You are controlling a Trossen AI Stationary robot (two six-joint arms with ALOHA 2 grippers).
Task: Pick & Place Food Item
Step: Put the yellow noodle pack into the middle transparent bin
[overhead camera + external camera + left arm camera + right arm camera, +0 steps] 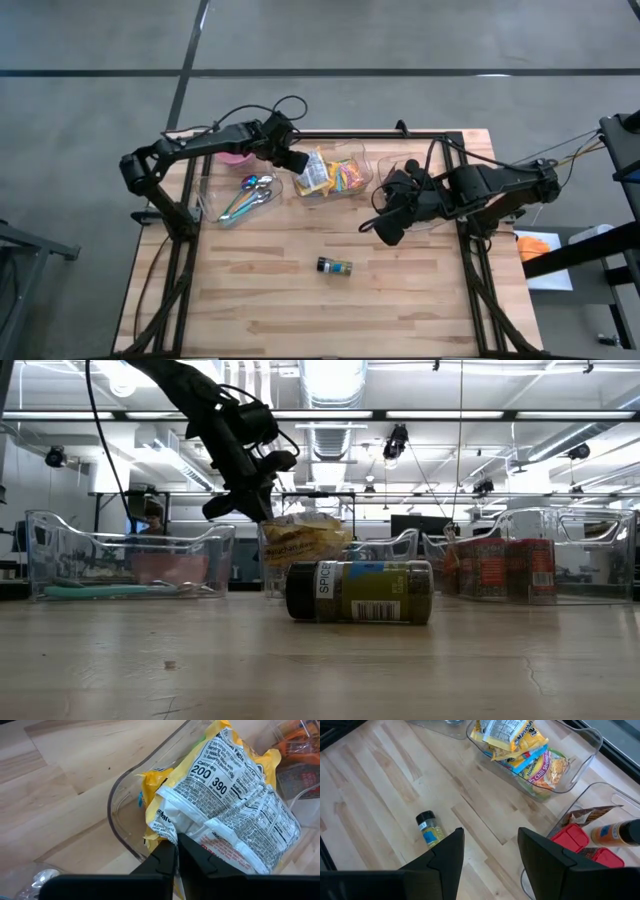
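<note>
From my station: my left tool [296, 160] hovers over the left end of the clear middle bin [362, 190], fingers pinched nearly together on a corner of the yellow noodle packet [313, 174], which leans on the packets inside. My right tool [388, 233] hangs with fingers apart, gripping nothing, beside the right bin [600, 520]. The spice jar [335, 266] lies alone on open bench [260, 300], clear room all round.

arms: two, dark, jointed | cables: black loops along both | right tool [490, 855]: broad matte-black fingers
</note>
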